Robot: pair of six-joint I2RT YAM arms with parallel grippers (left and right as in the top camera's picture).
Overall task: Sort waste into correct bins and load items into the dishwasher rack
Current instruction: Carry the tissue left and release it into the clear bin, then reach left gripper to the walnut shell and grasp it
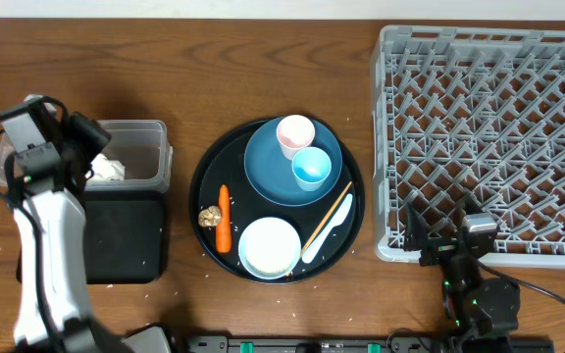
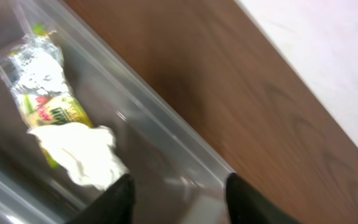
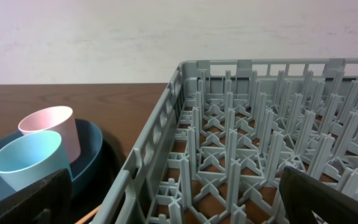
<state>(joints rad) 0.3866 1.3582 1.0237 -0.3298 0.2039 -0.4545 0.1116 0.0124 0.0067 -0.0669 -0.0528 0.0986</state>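
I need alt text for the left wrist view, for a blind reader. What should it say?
A green-yellow snack wrapper and crumpled white paper lie inside a clear plastic tub on a wooden table. The left tool hangs open and empty over the tub.

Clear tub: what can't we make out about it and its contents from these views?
Left wrist: the frame edges cut off the clear tub; the wrapper has blurred print, and the crumpled paper covers its lower end.
Overhead: the left arm covers the tub's left part; the paper shows, the wrapper does not.
Right wrist: the tub is out of view.
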